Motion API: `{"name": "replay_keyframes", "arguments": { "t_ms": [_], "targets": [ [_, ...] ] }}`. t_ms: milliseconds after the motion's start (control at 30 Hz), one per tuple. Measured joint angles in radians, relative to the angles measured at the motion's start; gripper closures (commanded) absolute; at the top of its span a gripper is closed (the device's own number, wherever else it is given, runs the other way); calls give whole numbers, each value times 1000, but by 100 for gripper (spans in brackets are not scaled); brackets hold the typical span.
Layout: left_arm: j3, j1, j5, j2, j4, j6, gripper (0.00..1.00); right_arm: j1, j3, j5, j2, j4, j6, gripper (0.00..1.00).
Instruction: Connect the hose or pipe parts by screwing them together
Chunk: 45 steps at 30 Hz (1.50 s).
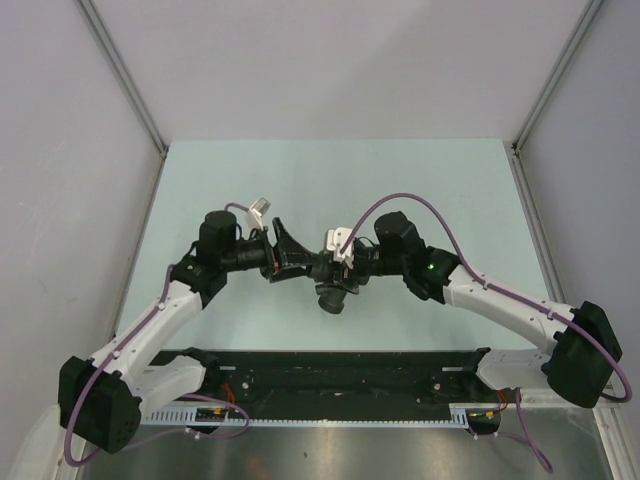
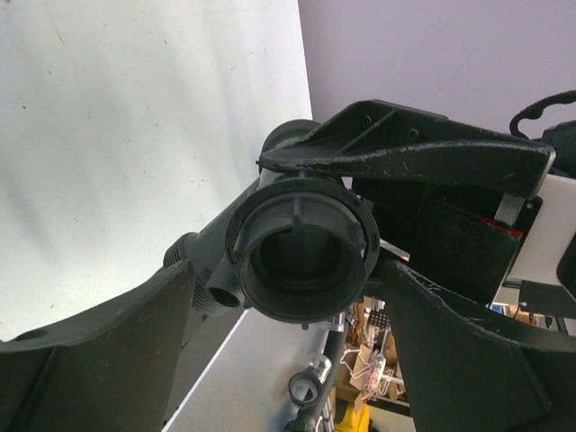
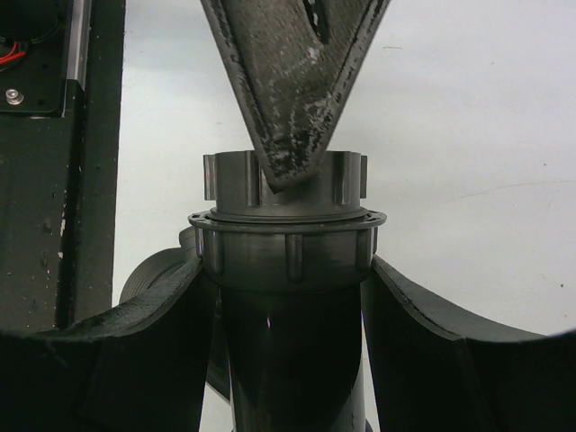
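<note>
A dark grey branched pipe part (image 3: 286, 351) stands between the fingers of my right gripper (image 3: 286, 270), which is shut on its body just below a ribbed collar (image 3: 286, 247). A smaller ribbed pipe part (image 3: 225, 184) sits on the collar's end; how far it is screwed in I cannot tell. In the left wrist view the round mouth (image 2: 306, 256) of that part faces the camera. My left gripper (image 2: 286, 297) is open, one finger on each side of it. From above, both grippers (image 1: 290, 255) (image 1: 335, 268) meet at mid-table, with the side branch (image 1: 330, 298) pointing toward the near edge.
The pale green table (image 1: 400, 180) lies under both arms, with grey walls on three sides. A black rail (image 1: 330, 375) with the arm bases runs along the near edge. Purple cables (image 1: 400, 200) arch over the right arm.
</note>
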Motion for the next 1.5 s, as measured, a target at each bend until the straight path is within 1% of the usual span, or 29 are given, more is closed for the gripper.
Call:
{"name": "replay_keyframes", "arguments": {
  "t_ms": [100,167,200,267,300,367,400,433,533,567,633,700,733,867,967,1033,1067,1167,1267,1367,1467,1500],
  "targets": [
    [0,0,3,12,1,-1,17,8,0,0,0,0,-4,100],
    [0,0,9,24,2,-1,23,13,0,0,0,0,-5,100],
    [0,0,13,31,2,-2,31,15,0,0,0,0,-5,100],
    [0,0,24,40,5,-7,40,18,0,3,0,-4,-5,100],
    [0,0,27,40,10,-8,49,18,0,3,0,-10,-5,100],
    [1,0,45,40,23,-5,57,18,0,3,0,-14,-5,100],
    [1,0,51,39,25,4,63,18,0,1,0,-14,-4,100],
    [1,-1,56,39,30,15,67,17,0,-4,0,-14,-3,100],
    [5,-10,68,37,33,80,78,12,0,-29,0,-14,4,100],
    [5,-16,66,33,38,120,81,10,0,-38,0,-14,7,100],
    [6,-31,56,21,44,190,88,5,0,-53,0,-16,12,100],
    [6,-52,34,2,52,290,98,-2,0,-72,0,-17,19,100],
    [6,-62,27,-6,55,330,100,-7,0,-84,0,-17,23,100],
    [6,-118,-3,-32,71,588,100,-26,0,-129,0,-35,38,100],
    [-2,-177,-28,-64,74,814,100,-36,0,-163,0,-55,44,100],
    [-27,-222,-47,-107,81,983,100,-39,0,-200,0,-72,45,100],
    [-48,-245,-50,-135,85,1094,100,-40,0,-218,0,-78,45,100],
    [-90,-279,-45,-195,89,1350,100,-48,0,-270,2,-82,46,100],
    [-106,-294,-38,-222,89,1547,100,-64,0,-318,4,-73,50,100],
    [-117,-301,-34,-239,89,1705,100,-83,0,-359,9,-61,55,100],
    [-119,-305,-31,-247,79,1805,100,-100,0,-401,18,-48,75,92],
    [-119,-306,-32,-248,77,1827,100,-104,0,-409,22,-43,83,86]
  ]
}}
